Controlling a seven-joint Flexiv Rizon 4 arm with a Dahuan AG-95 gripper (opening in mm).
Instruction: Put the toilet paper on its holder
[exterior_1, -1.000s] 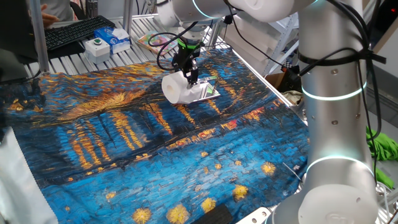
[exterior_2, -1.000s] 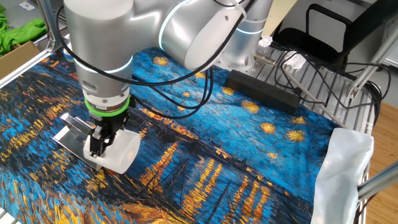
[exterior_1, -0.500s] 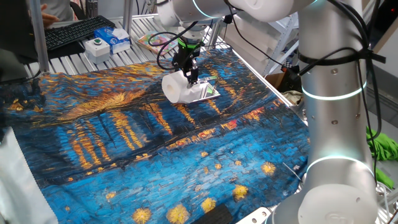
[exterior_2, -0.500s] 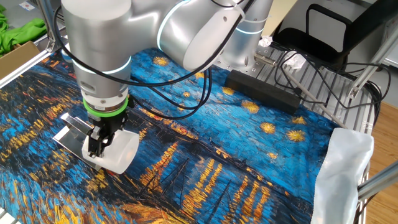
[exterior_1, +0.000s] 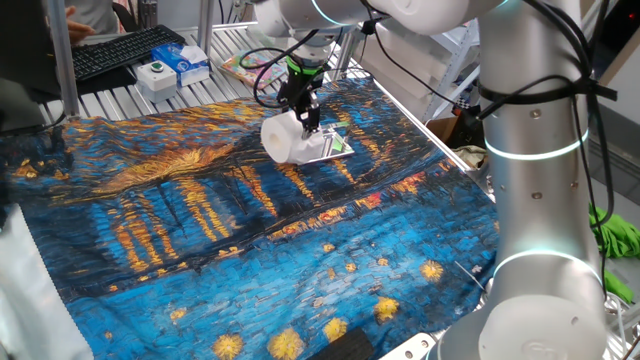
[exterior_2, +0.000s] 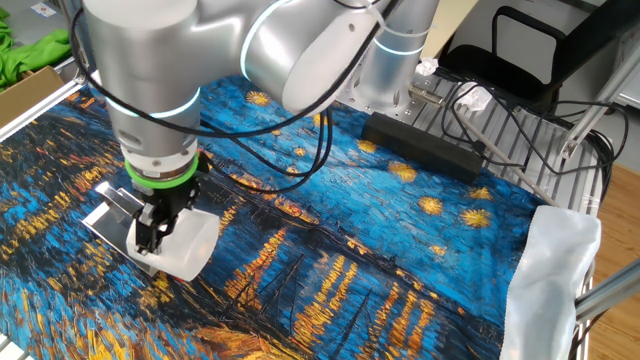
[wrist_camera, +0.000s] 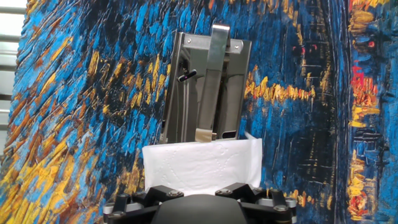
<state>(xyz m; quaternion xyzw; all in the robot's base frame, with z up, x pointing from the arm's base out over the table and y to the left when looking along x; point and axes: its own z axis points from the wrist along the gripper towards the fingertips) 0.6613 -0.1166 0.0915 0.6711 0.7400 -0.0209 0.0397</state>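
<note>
White toilet paper (exterior_1: 290, 141) hangs clamped in the claw (exterior_1: 303, 112), gripped from above with the roll lying on its side, and it hovers just over the near edge of the holder (exterior_1: 336, 146). The chrome plate lies flat on the painted blue-and-gold cloth (exterior_1: 230, 240) that covers the desk. In the hand view the roll (wrist_camera: 202, 163) fills the bottom of the picture, and the holder (wrist_camera: 205, 93) stretches away beyond it, with its slim metal bar (wrist_camera: 211, 87) running down the middle of the plate toward the roll. From the other fixed view the claw (exterior_2: 150, 222) sits close against the top of the roll (exterior_2: 185, 245), and the plate (exterior_2: 110, 215) pokes out behind it.

I'd say the carry is done and the fitting step is in hand: roll held, holder right under it, but not yet threaded. Whether the core hole lines up with the bar's free end I cannot tell, since the roll hides that end. The next move looks like a careful slide along the bar's line, keeping the core level with it, before the claw lets go.
</note>
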